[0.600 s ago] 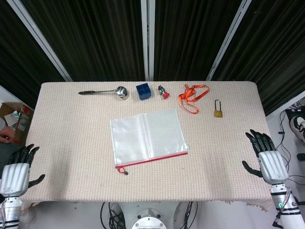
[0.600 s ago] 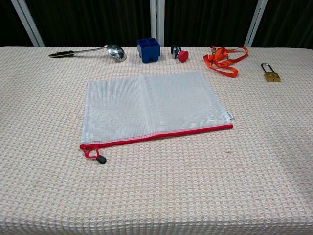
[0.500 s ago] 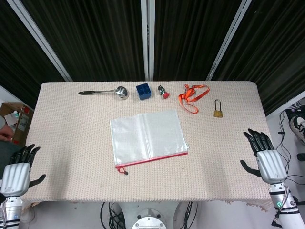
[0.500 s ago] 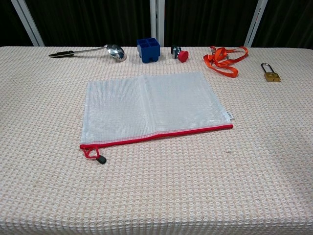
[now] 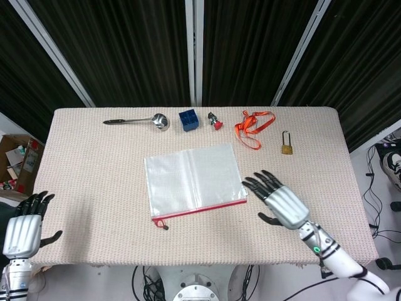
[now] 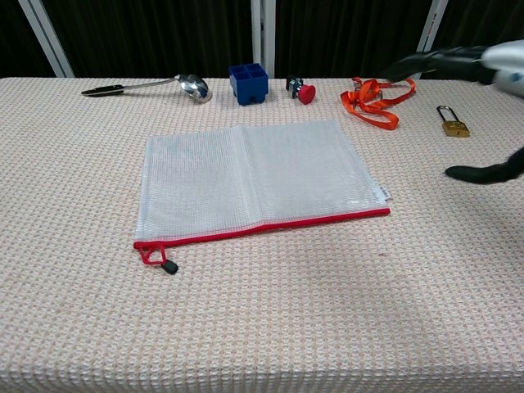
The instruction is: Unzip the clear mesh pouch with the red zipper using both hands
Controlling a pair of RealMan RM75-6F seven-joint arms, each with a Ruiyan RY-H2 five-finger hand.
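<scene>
The clear mesh pouch [image 5: 193, 180] [image 6: 254, 176] lies flat in the middle of the table, its red zipper [image 5: 203, 207] [image 6: 270, 225] along the near edge. The zipper pull [image 5: 164, 225] [image 6: 168, 265] sits at the pouch's left near corner. My right hand [image 5: 279, 204] [image 6: 479, 74] hovers open just right of the pouch's right end, fingers spread, touching nothing. Off the table's left near corner, my left hand [image 5: 24, 226] is open with nothing in it; the chest view does not show it.
Along the table's far edge lie a metal ladle [image 5: 138, 120] [image 6: 147, 85], a blue block [image 5: 188, 119] [image 6: 249, 83], a small red-capped button [image 5: 215, 121] [image 6: 301, 90], an orange strap [image 5: 252, 127] [image 6: 372, 100] and a brass padlock [image 5: 286, 144] [image 6: 453, 121].
My right hand has swung in from the table's right edge to just beside the pouch's right end. The left hand has dropped slightly. The pouch has not moved.
</scene>
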